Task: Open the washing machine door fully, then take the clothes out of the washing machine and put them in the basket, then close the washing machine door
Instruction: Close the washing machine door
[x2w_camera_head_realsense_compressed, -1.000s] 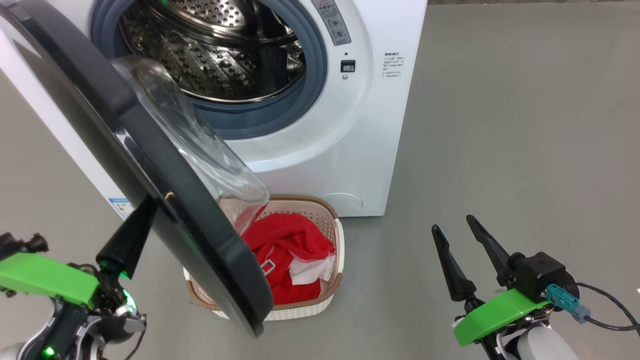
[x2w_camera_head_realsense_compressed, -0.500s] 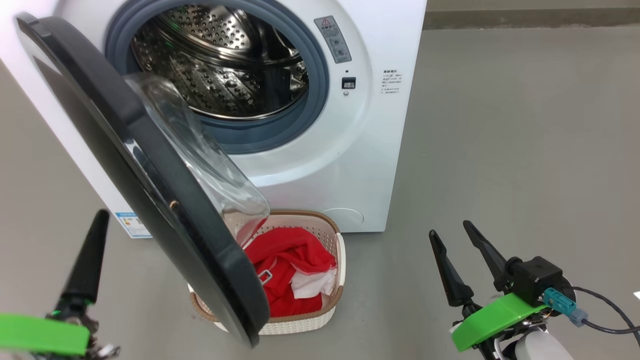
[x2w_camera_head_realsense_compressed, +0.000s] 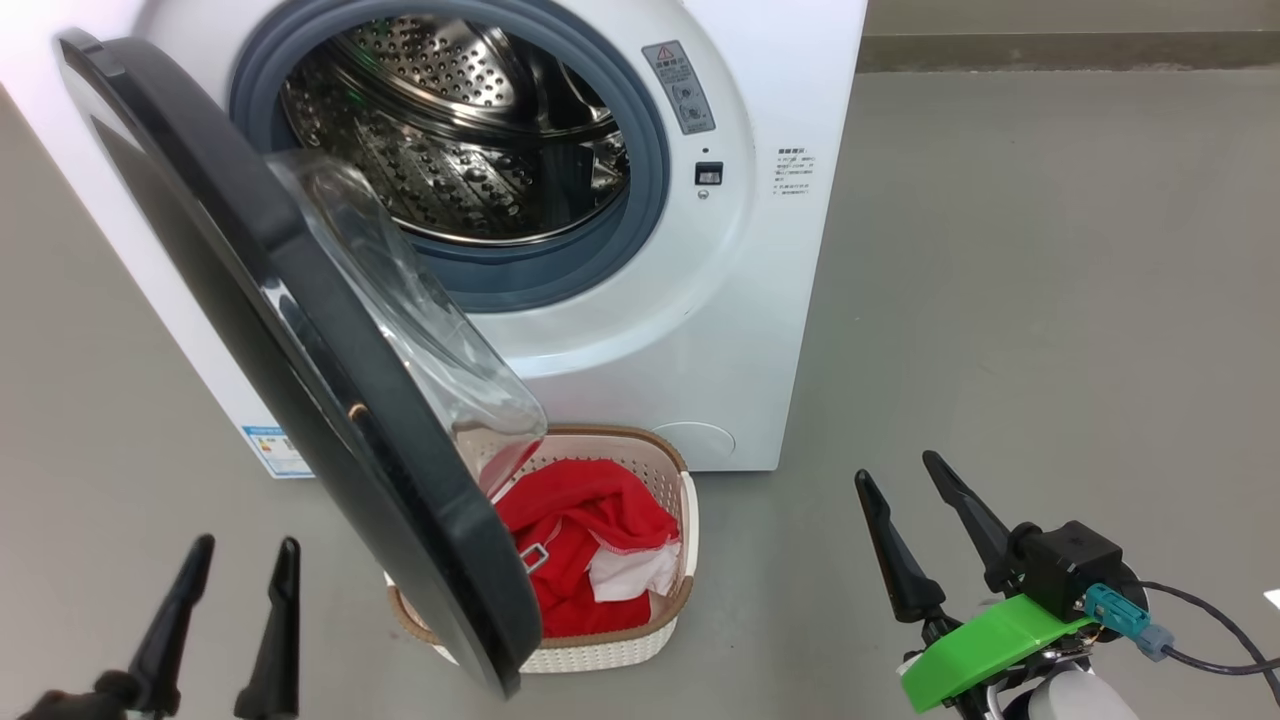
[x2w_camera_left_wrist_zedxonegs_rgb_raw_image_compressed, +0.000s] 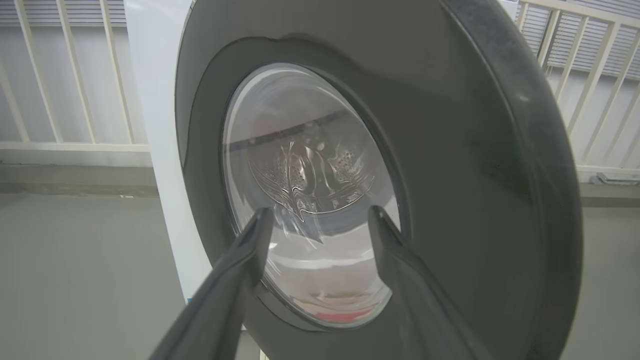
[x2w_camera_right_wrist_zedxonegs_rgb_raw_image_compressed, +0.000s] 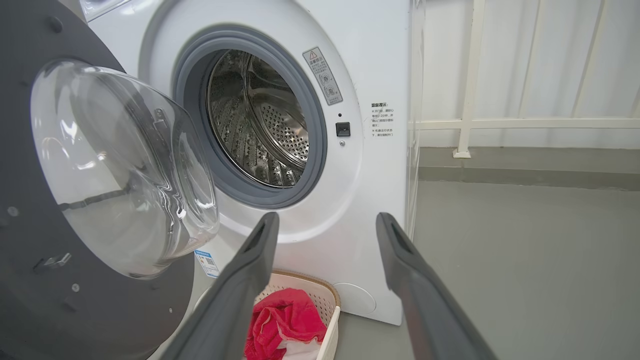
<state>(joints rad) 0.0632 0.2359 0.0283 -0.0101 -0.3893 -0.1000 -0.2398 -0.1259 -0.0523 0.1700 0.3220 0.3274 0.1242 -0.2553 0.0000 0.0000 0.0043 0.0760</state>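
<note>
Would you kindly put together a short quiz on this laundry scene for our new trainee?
1. True or false: the clothes lie in the basket.
2. The washing machine door is: A) shut, B) open, C) taken off.
3. What are the left gripper and right gripper holding?
Key: 1 true; 2 B; 3 nothing, both have open fingers.

left jaws and right jaws both wide apart, both empty (long dark fingers (x2w_camera_head_realsense_compressed: 173, 610) pointing upward)
</note>
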